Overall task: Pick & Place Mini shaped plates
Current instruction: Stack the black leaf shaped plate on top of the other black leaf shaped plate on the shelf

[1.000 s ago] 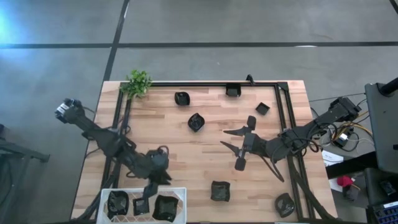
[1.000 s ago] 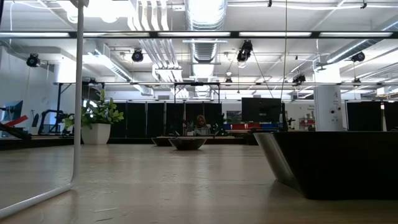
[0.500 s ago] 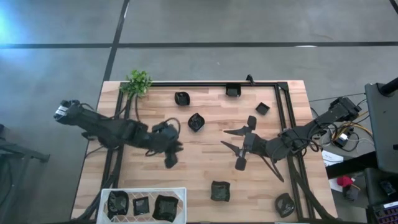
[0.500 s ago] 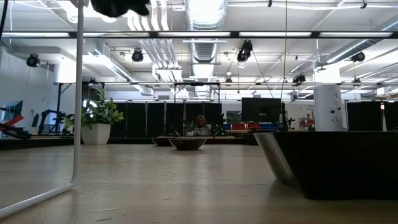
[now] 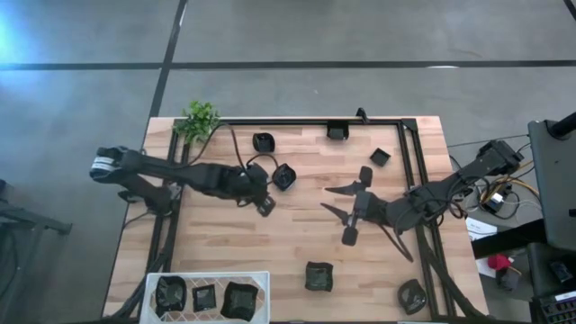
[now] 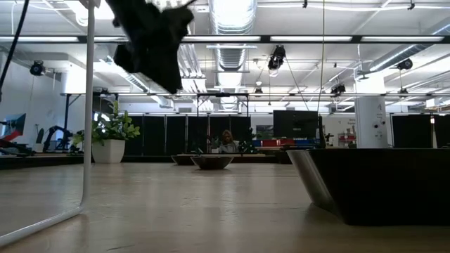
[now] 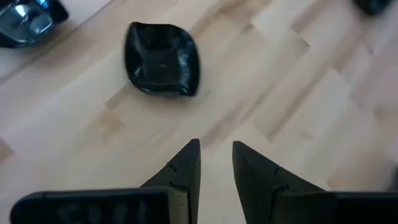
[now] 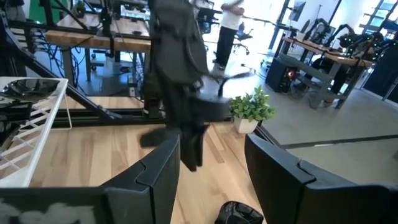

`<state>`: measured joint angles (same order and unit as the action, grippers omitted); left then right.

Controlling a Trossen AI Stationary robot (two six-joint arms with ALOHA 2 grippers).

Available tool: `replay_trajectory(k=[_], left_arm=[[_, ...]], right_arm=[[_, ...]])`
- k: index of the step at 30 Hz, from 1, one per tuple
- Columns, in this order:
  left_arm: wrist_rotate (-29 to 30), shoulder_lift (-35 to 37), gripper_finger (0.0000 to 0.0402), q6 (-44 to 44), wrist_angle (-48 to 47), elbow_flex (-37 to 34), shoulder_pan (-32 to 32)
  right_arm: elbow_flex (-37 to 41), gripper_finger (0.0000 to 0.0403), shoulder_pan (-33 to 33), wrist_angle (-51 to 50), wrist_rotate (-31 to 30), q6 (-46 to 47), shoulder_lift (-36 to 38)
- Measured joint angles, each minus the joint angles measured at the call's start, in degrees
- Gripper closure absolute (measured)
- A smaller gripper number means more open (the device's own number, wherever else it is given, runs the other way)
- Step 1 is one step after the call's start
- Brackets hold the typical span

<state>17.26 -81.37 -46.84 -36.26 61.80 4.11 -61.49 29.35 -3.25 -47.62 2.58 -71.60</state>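
left gripper [image 5: 264,205]: stretched out over the middle of the table, hovering just short of a petal-edged plate [image 5: 283,176]; fingers [image 7: 186,168] a narrow gap apart, nothing between them.
right gripper [image 5: 349,236]: parked over the right-centre of the table, fingers [image 8: 158,177] part open, empty.
nearest plate: in the left wrist view the petal-edged plate [image 7: 163,67] lies flat on bare wood, just ahead of the fingertips and apart from them.
other mini shaped plates: one near the plant [image 5: 263,142], one at the far edge [image 5: 337,130], one right of centre [image 5: 380,157], one near the front [image 5: 318,275], one at the front right corner [image 5: 412,295].
already placed: three dark plates sit in the white wire basket [image 5: 155,279] at the front left.
feel, judged: small, glossy, rigid; probably light; likely slick under the pads and liable to chip if dropped.
where to hold, judged: pinch across the raised rim at one edge, one finger inside the bowl and one outside; the wavy rim gives a dip to seat a finger.
risk, judged: a shallow rim offers little bite, so the plate may tip or skid on the wood as the fingers close.
plant [image 5: 200,119]: far left corner, clear of the work.
low view: one dark arm [image 6: 151,39] hangs high; a big dark plate [image 6: 376,184] fills the near right.
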Motion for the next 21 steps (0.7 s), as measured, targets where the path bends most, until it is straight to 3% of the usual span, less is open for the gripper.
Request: replay_trajectory(k=[7,14,21], left_arm=[[0.0,-0.1,0.0317,-2.8,21.1,-11.7,-4.1],[2.2,-0.1,0.0317,-7.7,36.5,-21.5,-6.6],[4.5,-0.1,0.0317,-10.7,42.3,-26.6,-6.7]], right_arm=[[0.0,0.0225,0.0,-0.6,0.0,-0.2,0.7],[0.0,0.0225,0.0,-2.5,0.0,0.7,1.1],[0.0,0.0225,0.0,-2.5,0.0,0.2,1.1]])
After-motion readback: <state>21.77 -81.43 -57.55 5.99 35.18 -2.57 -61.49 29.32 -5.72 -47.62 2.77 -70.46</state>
